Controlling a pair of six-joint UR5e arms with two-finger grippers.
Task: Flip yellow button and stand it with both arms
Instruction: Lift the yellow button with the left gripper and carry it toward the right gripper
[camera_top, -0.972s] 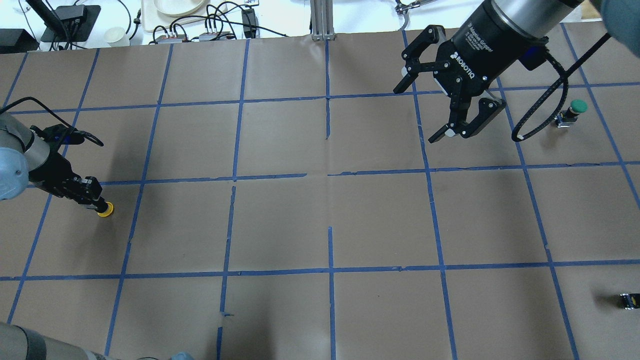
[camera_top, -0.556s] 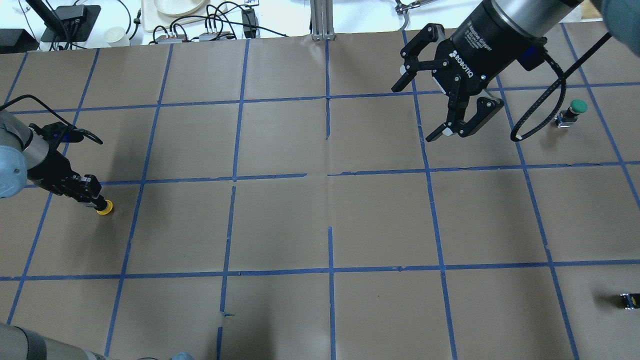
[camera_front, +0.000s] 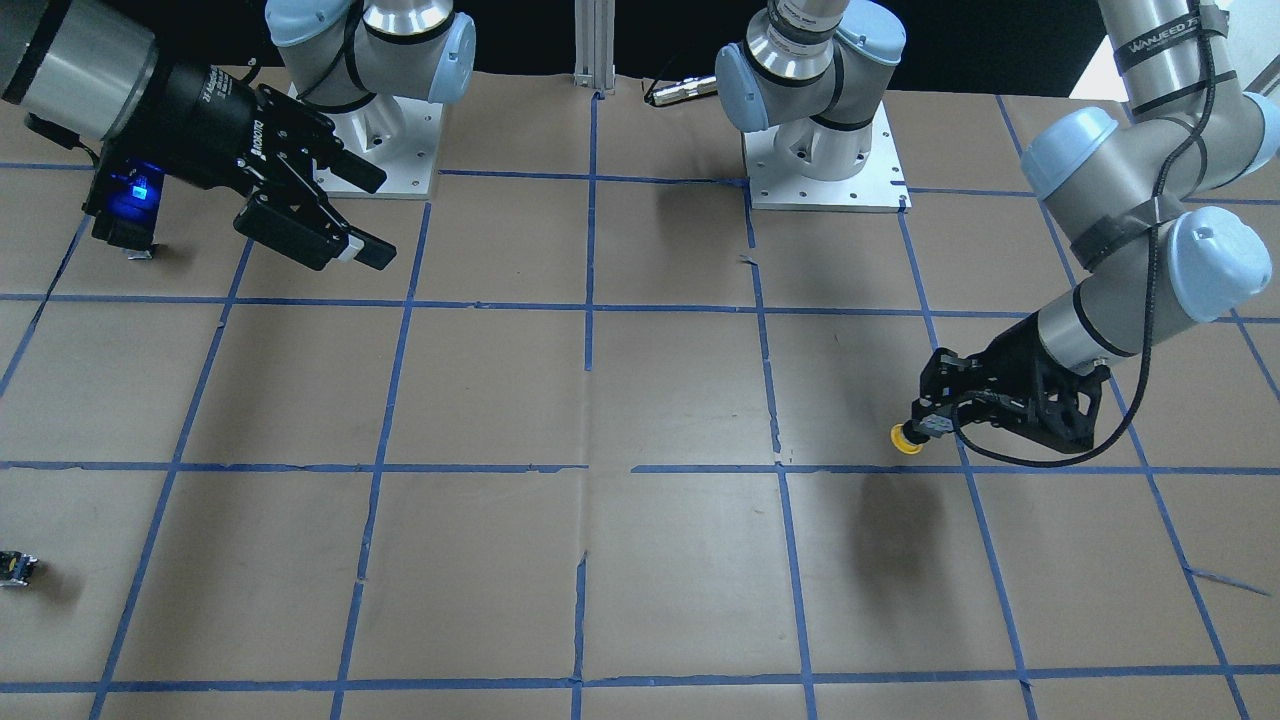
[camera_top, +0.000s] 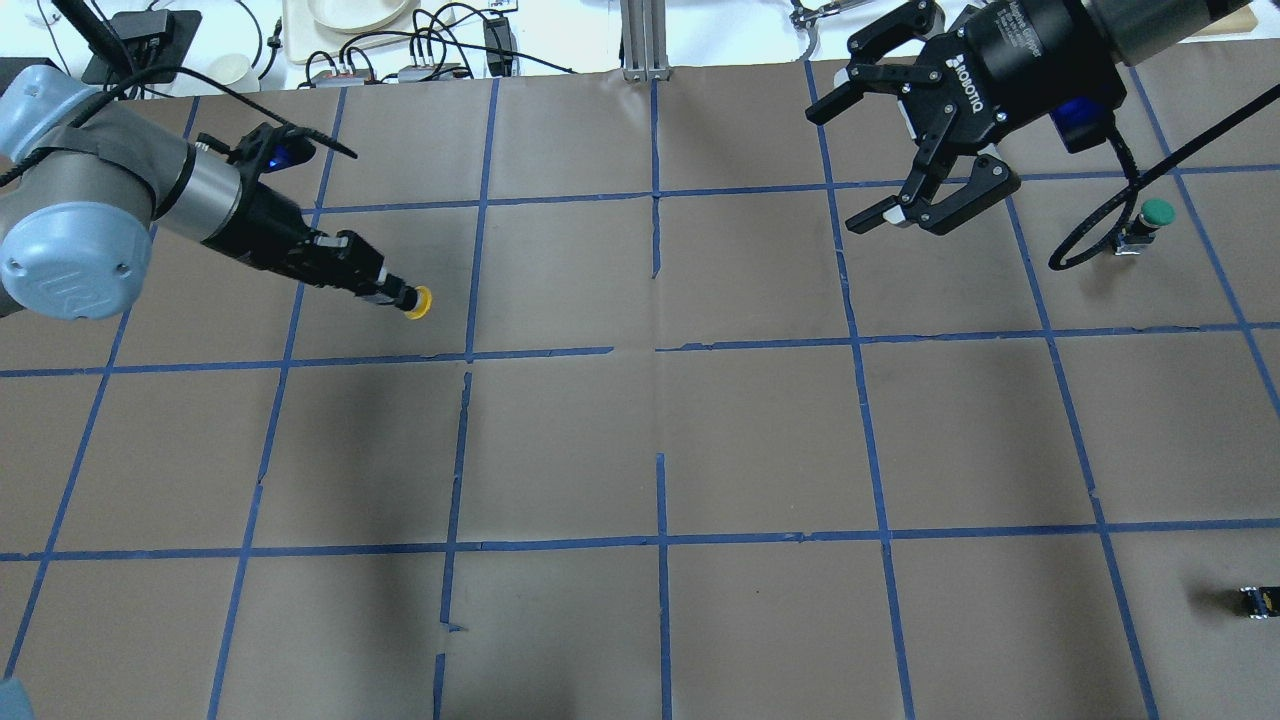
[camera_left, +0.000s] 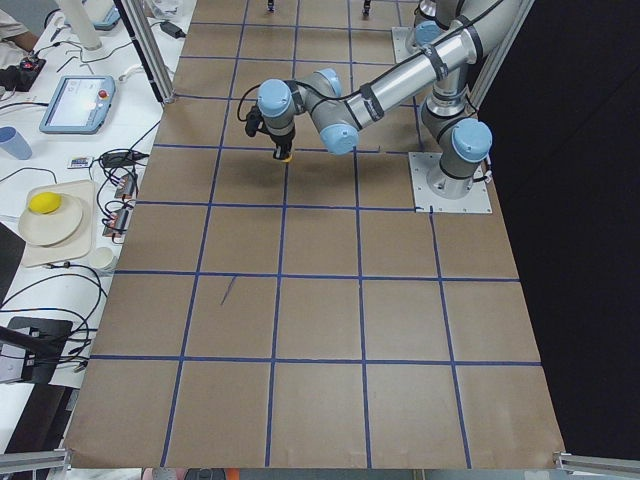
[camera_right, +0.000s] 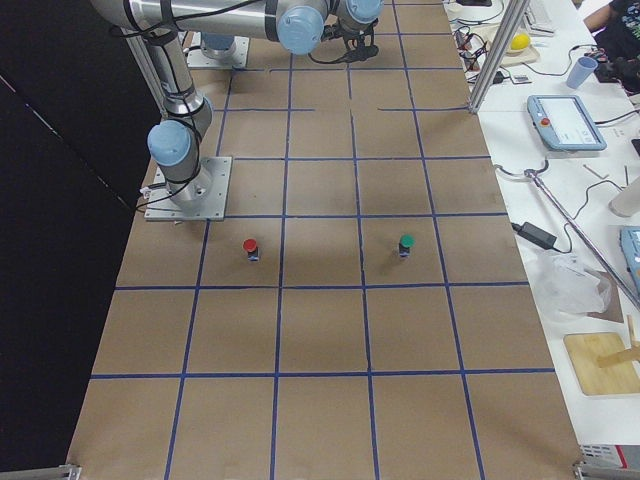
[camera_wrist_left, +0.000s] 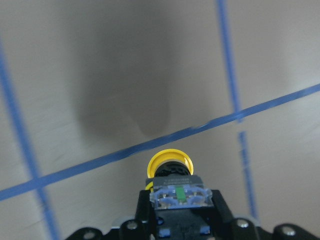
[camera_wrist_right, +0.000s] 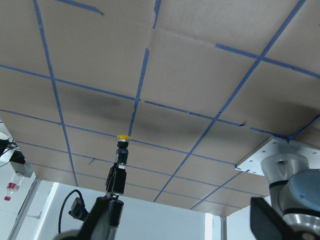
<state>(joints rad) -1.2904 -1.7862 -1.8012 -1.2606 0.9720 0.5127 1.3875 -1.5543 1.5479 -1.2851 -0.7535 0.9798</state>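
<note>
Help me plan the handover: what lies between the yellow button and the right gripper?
Nothing stands there. In the overhead view, only brown paper with blue tape lines lies between the yellow button and the open right gripper.

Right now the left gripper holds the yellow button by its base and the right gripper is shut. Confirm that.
The right gripper is open, fingers spread, as the overhead view shows. The left gripper does hold the yellow button by its base.

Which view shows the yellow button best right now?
Left wrist-mounted: the yellow button fills the centre, cap facing away, base clamped in the left gripper. Overhead and front-facing show only a small yellow cap at the gripper tip. Right wrist shows it distant, and side views barely show it.
</note>
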